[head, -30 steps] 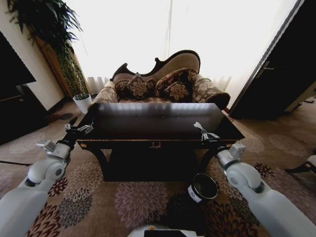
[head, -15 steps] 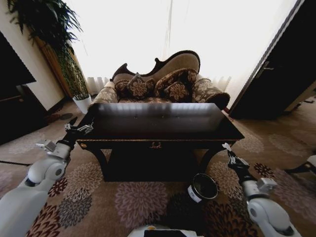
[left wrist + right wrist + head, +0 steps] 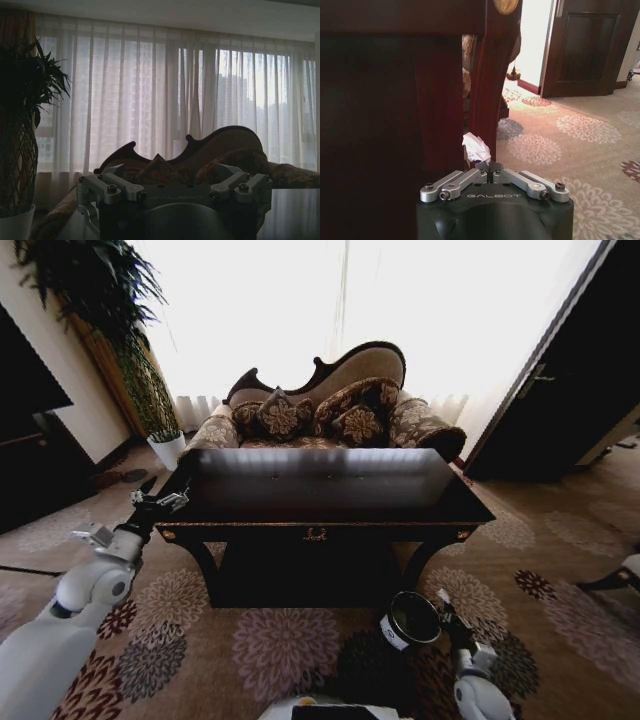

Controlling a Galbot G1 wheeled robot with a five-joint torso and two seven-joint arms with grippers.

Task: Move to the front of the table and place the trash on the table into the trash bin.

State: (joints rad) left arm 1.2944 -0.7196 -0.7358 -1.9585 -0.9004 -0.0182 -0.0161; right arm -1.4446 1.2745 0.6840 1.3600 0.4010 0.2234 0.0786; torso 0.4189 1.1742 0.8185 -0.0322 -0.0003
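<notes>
My right end effector [image 3: 443, 602], closed on a tissue wad [image 3: 476, 147], hangs beside the bin [image 3: 411, 620], drop pending; left end effector [image 3: 160, 502], open, waits at the surface's [image 3: 320, 485] left front corner.

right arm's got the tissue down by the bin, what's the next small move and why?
Probably shift the right gripper a little toward the robot's left, over the trash bin, then open. In the right wrist view its fingers are pinched shut on a white tissue wad. In the head view it sits just beside the bin's rim, not above the opening. The left gripper waits at the table corner.
</notes>
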